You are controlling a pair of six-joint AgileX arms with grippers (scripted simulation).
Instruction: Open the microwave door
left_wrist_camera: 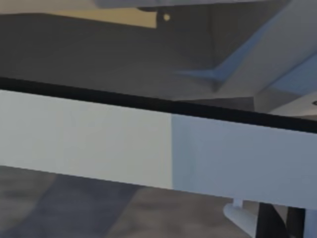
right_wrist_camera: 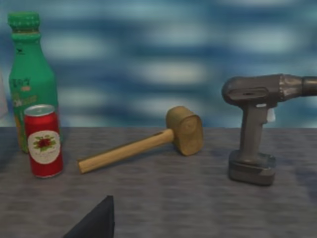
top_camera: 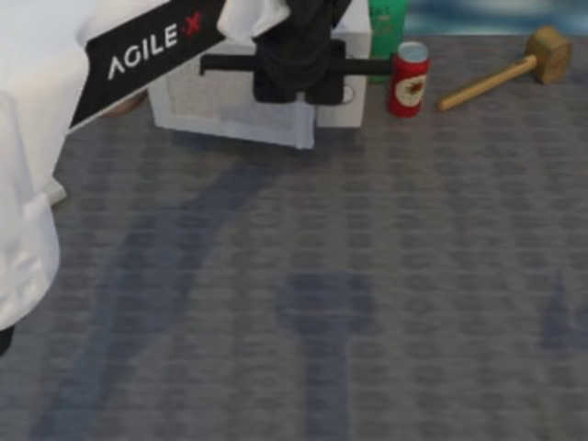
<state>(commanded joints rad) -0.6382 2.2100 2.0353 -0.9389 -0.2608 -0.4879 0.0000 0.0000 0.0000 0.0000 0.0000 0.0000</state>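
The white microwave (top_camera: 342,108) stands at the back of the table, mostly under my left arm. The microwave door (top_camera: 207,94), with its grey mesh window, faces the front, and its handle edge (top_camera: 304,133) juts slightly forward of the knob panel. My left gripper (top_camera: 299,87) hangs over that edge with one black finger on each side of it. In the left wrist view the door is a broad white band (left_wrist_camera: 99,139) with a dark upper rim. The slim handle (left_wrist_camera: 237,215) runs behind my left gripper (left_wrist_camera: 282,223). My right gripper (right_wrist_camera: 99,223) shows only as a dark tip, away from the microwave.
A red can (top_camera: 408,79) stands right beside the microwave, with a green bottle (top_camera: 388,23) behind it. A wooden mallet (top_camera: 514,64) lies farther right. A grey power drill (right_wrist_camera: 255,134) stands upright beyond the mallet in the right wrist view.
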